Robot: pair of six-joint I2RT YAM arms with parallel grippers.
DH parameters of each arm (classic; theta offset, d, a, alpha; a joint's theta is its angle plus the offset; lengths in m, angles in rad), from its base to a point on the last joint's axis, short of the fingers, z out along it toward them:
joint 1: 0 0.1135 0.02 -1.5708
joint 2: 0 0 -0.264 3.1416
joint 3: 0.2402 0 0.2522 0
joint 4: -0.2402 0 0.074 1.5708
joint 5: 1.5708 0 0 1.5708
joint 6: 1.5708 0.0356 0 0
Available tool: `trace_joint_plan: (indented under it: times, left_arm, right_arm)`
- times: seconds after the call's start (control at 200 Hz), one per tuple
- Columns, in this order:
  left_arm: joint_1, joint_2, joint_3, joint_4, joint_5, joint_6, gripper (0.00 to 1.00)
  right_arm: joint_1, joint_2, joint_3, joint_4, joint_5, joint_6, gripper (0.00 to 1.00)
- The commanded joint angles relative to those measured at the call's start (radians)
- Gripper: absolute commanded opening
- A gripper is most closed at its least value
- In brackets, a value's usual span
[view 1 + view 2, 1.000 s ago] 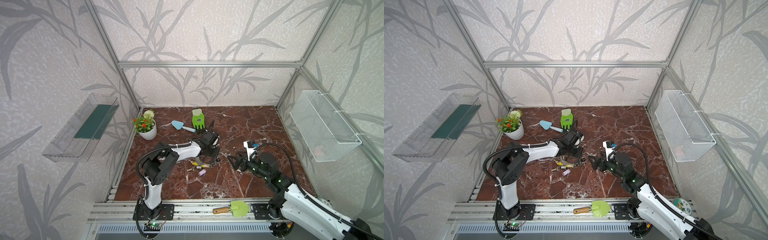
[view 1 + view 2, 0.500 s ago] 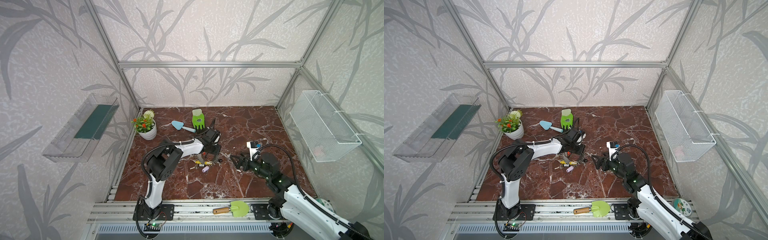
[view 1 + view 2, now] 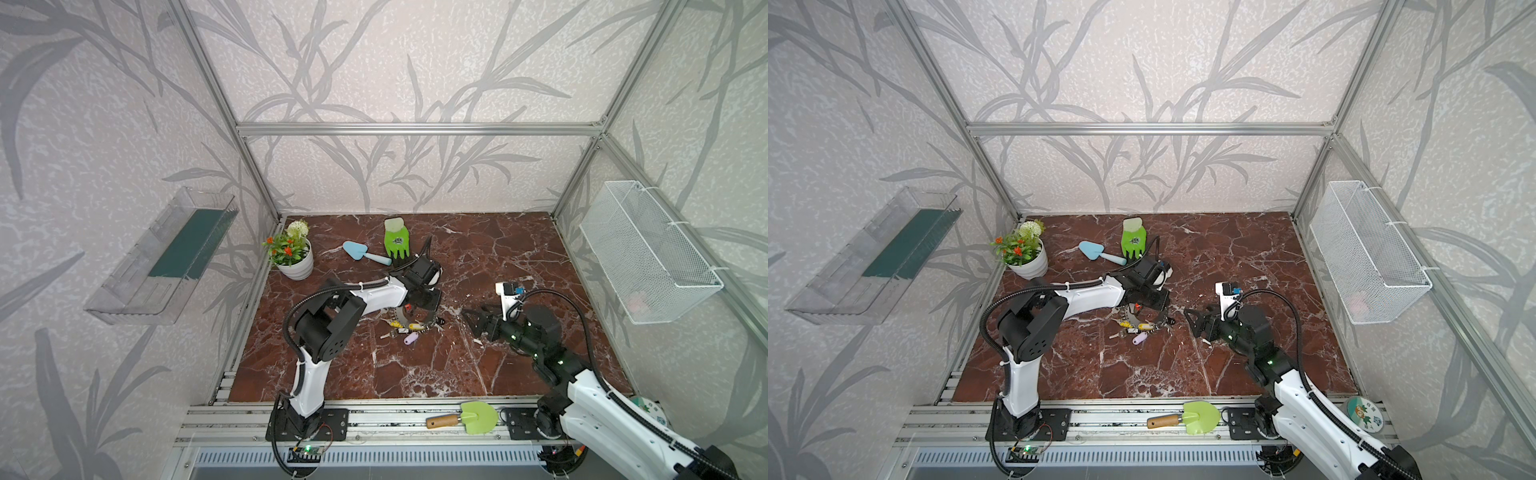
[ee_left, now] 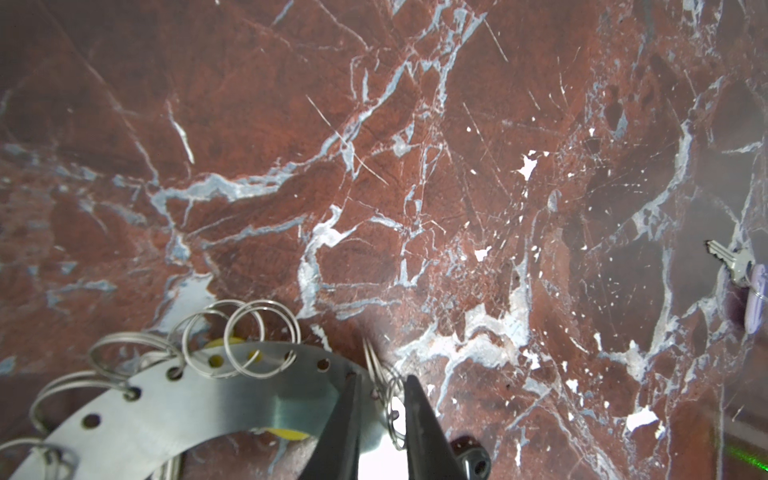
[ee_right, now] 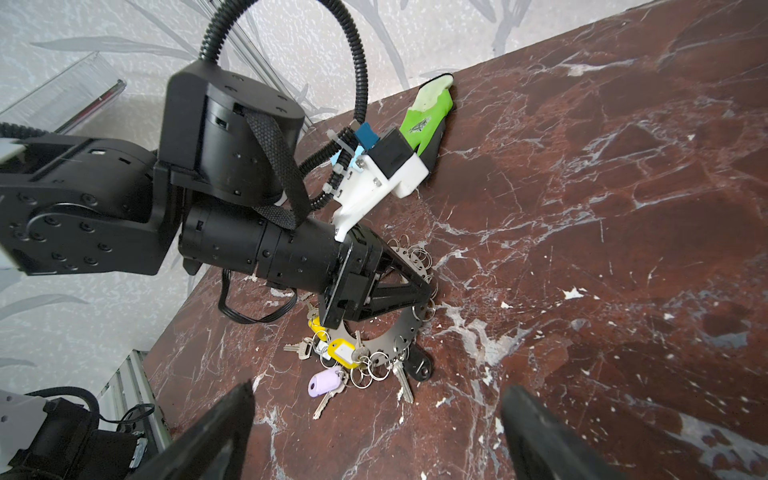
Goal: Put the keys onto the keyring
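The keyring (image 5: 400, 332), a flat grey disc with holes and wire loops along its rim, lies on the marble floor (image 3: 498, 257) in both top views (image 3: 401, 316) (image 3: 1133, 318). Keys on it carry a yellow tag (image 5: 340, 351), a lilac tag (image 5: 324, 382) and a red tag (image 3: 408, 307). My left gripper (image 4: 382, 411) reaches down onto the disc (image 4: 187, 407). Its jaws stand slightly apart, with the disc's rim and a wire loop (image 4: 395, 415) between them. My right gripper (image 5: 378, 388) hovers wide open to the right of the bunch (image 3: 471, 322), holding nothing.
A flower pot (image 3: 293, 257), a blue trowel (image 3: 365, 252) and a green glove (image 3: 396, 239) lie behind the left arm. A green trowel (image 3: 465, 417) rests on the front rail. A wire basket (image 3: 648, 253) and a clear shelf (image 3: 162, 257) hang on the side walls.
The left gripper's jaws have parted a little from shut. The key bunch has shifted slightly to the right with the left gripper. The right gripper has stayed wide open.
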Motion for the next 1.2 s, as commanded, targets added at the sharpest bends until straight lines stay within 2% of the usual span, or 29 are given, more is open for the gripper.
trace_joint_plan:
  times: [0.0, 0.455, 0.72, 0.815, 0.9, 0.95, 1.03, 1.055, 1.09, 1.2]
  left_arm:
    - [0.01, -0.028, 0.004, 0.004, 0.019, -0.013, 0.25]
    - [0.033, -0.109, -0.027, 0.034, 0.049, -0.033, 0.3]
    - [0.054, -0.238, -0.08, 0.064, 0.054, -0.054, 0.31]
    - [0.057, -0.342, -0.124, 0.081, 0.023, -0.053, 0.36]
    - [0.065, -0.461, -0.184, 0.1, -0.012, -0.051, 0.4]
    - [0.072, -0.54, -0.224, 0.101, -0.035, -0.043, 0.45]
    - [0.08, -0.669, -0.282, 0.085, -0.073, -0.025, 0.54]
    - [0.08, -0.709, -0.294, 0.073, -0.081, -0.016, 0.57]
    - [0.081, -0.756, -0.306, 0.052, -0.095, -0.01, 0.61]
    - [0.084, -0.902, -0.341, -0.022, -0.126, -0.01, 0.78]
  right_arm:
    - [-0.007, -0.004, -0.009, 0.033, -0.017, 0.01, 0.93]
    - [-0.023, -0.013, 0.013, 0.007, -0.019, 0.018, 0.93]
    - [-0.043, -0.001, 0.067, -0.096, 0.009, 0.034, 0.93]
    - [-0.055, 0.009, 0.106, -0.199, 0.065, 0.041, 0.93]
    - [-0.072, 0.043, 0.16, -0.36, 0.146, 0.044, 0.93]
    - [-0.102, 0.081, 0.186, -0.417, 0.134, 0.043, 0.94]
    - [-0.161, 0.15, 0.216, -0.497, 0.099, 0.052, 0.94]
    - [-0.181, 0.164, 0.223, -0.524, 0.104, 0.055, 0.97]
    - [-0.208, 0.176, 0.226, -0.553, 0.117, 0.061, 1.0]
    - [-0.287, 0.182, 0.223, -0.627, 0.207, 0.109, 0.99]
